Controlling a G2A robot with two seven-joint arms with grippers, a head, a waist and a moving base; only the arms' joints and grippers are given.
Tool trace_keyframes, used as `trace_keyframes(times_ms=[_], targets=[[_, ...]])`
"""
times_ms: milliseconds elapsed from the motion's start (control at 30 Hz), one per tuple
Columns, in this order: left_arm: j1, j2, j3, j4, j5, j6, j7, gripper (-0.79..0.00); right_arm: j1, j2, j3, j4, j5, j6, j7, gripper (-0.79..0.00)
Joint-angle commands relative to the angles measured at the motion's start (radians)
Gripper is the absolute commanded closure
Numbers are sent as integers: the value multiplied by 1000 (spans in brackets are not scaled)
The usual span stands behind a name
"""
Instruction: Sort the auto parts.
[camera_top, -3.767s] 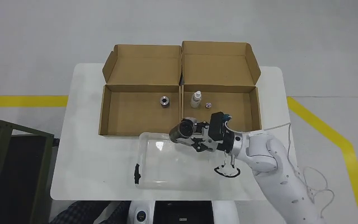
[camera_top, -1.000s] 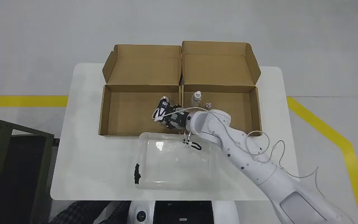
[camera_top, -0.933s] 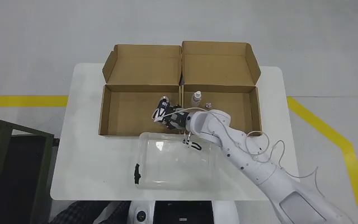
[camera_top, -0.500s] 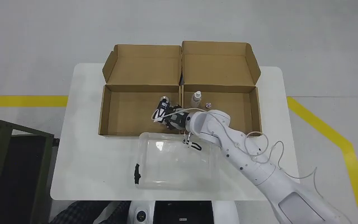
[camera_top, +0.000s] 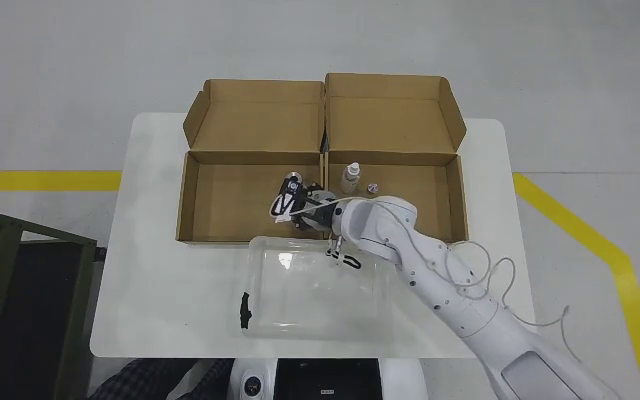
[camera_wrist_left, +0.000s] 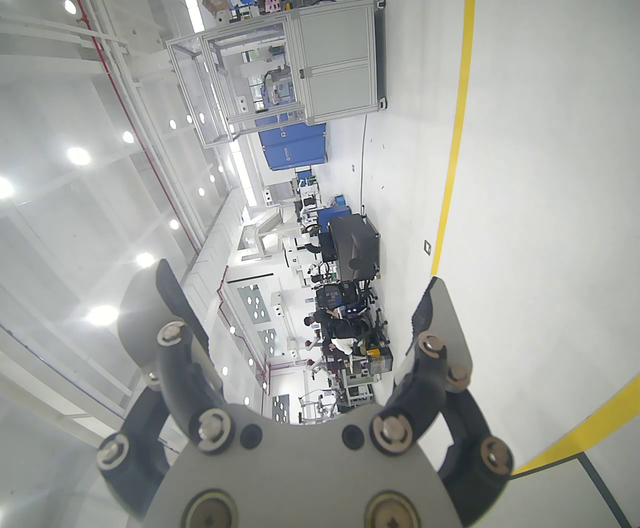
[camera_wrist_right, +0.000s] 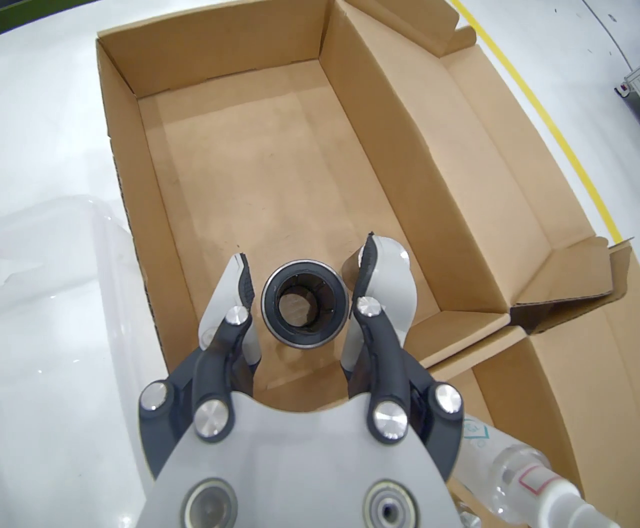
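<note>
Right fingers (camera_wrist_right: 387, 280) parted around bearing (camera_wrist_right: 304, 310) — brought from bin (camera_top: 290, 310) into cardboard box (camera_wrist_right: 240, 175), left fingers (camera_wrist_left: 442, 325) parted

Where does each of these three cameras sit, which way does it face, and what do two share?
Top view: above the arms, looking down at the table; right gripper hangs over the left box.
Left wrist view: on the left wrist, facing the hall; open left gripper shows.
Right wrist view: on the right wrist, looking into that box; open right gripper flanks a metal ring.
Shared: top and right wrist views show that box.
</note>
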Motion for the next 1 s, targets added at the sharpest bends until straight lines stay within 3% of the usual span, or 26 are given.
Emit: trace_keyframes(times_ms=[0, 367, 500, 867, 967], targets=[[0, 0, 0, 0, 0, 0, 0, -785, -11, 4, 15, -28, -1, -5, 0, -372], [0, 0, 0, 0, 0, 0, 0, -785, -147, 45, 160, -235, 13, -62, -35, -388], [0, 0, 0, 0, 0, 0, 0, -785, -225, 67, 231, -307, 4, -97, -61, -474], [0, 0, 0, 0, 0, 0, 0, -785, -465, 119, 417, -393, -71, -172, -223, -579], [0, 0, 0, 0, 0, 0, 0, -785, -525, 131, 476, -405, -85, -181, -288, -656]])
